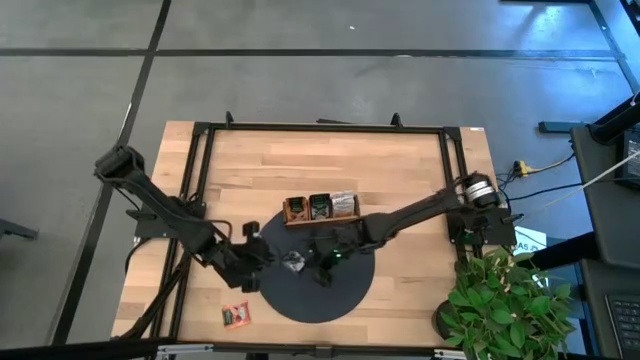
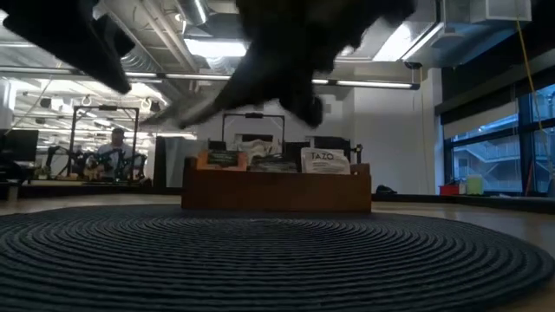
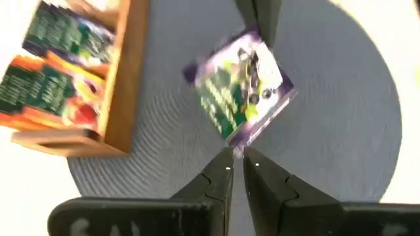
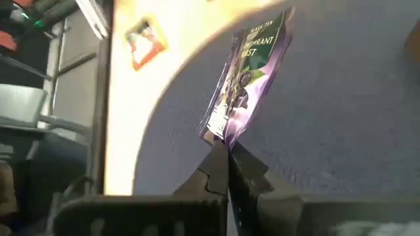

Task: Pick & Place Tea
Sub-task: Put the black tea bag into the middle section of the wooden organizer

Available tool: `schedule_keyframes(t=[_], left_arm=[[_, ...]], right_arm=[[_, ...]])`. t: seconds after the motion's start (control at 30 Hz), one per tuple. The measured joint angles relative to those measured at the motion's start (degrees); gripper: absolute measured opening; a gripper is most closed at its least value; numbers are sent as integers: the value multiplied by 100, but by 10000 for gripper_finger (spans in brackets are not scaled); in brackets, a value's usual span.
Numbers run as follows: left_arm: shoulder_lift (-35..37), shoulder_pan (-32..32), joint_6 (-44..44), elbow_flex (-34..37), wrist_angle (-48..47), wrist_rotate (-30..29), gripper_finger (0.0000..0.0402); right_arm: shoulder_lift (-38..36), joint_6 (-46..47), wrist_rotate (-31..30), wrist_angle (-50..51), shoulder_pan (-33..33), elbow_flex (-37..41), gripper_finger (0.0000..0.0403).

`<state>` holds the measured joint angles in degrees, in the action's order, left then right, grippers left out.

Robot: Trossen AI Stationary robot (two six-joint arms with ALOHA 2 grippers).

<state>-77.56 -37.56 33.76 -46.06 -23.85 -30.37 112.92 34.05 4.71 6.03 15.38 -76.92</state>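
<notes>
Above the round dark mat, the right end effector is pinching one purple-and-green tea sachet by one corner, with fingers pressed together on it; the left end effector is empty. Behind them, a wooden tray is holding more sachets. Another orange-red sachet is lying on the bench.

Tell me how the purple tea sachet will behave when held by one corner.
The purple sachet is thin and flat, so likely light and slightly floppy. The right gripper pinches just its corner, so it may swivel or slip out.
</notes>
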Motion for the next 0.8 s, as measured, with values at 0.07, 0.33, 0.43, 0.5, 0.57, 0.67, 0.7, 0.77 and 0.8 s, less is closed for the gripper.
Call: schedule_keyframes(t=[0.07, 0.33, 0.43, 0.5, 0.57, 0.67, 0.7, 0.77, 0.8], left_arm=[[102, -2, 43, -2, 6, -27, 33], [94, 70, -36, -4, 190, -166, 33], [95, 195, -338, -4, 371, -201, 33], [94, 273, -468, -4, 545, -321, 33], [95, 366, -571, -4, 772, -419, 33], [94, 487, -794, -4, 1181, -503, 33], [94, 517, -914, -4, 1297, -510, 33], [94, 565, -1071, -4, 1385, -548, 33], [94, 579, -1091, -4, 1374, -634, 33]], right_arm=[[-308, -75, -206, -9, 56, 211, 4], [-1621, -200, -1180, -1228, 306, 2140, 5], [-1820, -966, -1691, -1715, 454, 2602, 5], [-1864, -1539, -2057, -1998, 543, 2729, 5], [-1848, -2074, -2290, -2317, 582, 2763, 5], [-1823, -2573, -2467, -2600, 587, 2775, 5], [-1825, -2660, -2479, -2673, 584, 2773, 5], [-1848, -2786, -2554, -2604, 588, 2775, 5], [-1898, -2863, -2640, -2574, 603, 2835, 5]])
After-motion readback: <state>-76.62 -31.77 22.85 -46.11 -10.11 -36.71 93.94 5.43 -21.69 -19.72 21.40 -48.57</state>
